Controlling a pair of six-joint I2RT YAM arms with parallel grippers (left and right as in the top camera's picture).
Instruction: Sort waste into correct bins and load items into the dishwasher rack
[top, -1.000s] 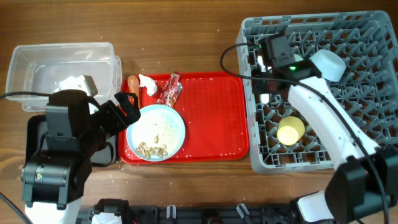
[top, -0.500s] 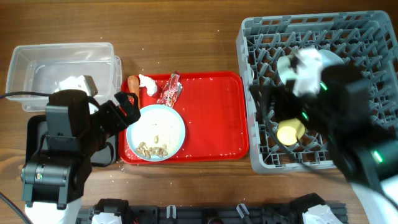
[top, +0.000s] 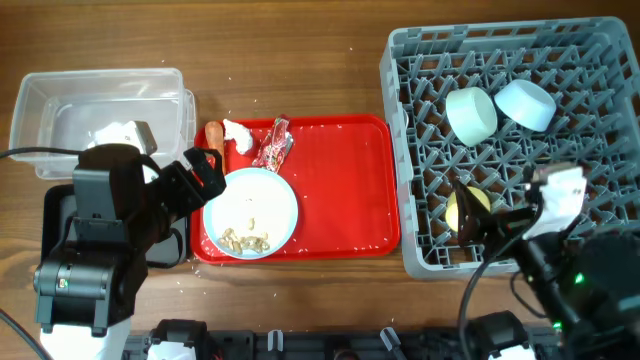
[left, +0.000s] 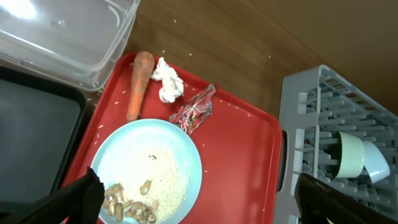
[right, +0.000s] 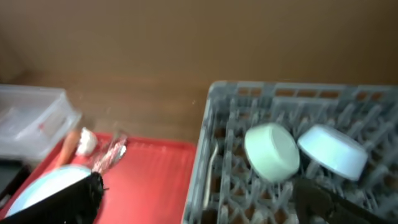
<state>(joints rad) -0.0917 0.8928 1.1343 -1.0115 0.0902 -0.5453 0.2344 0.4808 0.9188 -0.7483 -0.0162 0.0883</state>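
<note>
On the red tray (top: 340, 190) a pale-blue plate (top: 250, 205) holds rice-like crumbs (left: 163, 186). Behind it lie the carrot stub (top: 214, 135), a crumpled tissue (top: 237, 133) and a red-and-white wrapper (top: 273, 143). My left gripper (top: 210, 178) hangs open at the plate's left rim, holding nothing. The grey dishwasher rack (top: 400, 150) holds a pale-green bowl (top: 471, 113), a pale-blue bowl (top: 526, 103) and a yellow cup (top: 457, 215). My right gripper (top: 478, 215) is open and empty above the cup. The clear tub (top: 100, 110) stands back left. The black tray (left: 31, 143) is mostly under my left arm.
In the right wrist view, the rack (right: 249, 93) fills the right side with both bowls on their sides among the pegs. A thin pale piece (right: 210, 171), perhaps the spoon, lies along its left wall. Bare wooden table runs behind the trays and rack.
My right arm has pulled back from the rack's far left to above the yellow cup, jaws now open. The green bowl now shows beside the blue one. The left arm is unmoved.
</note>
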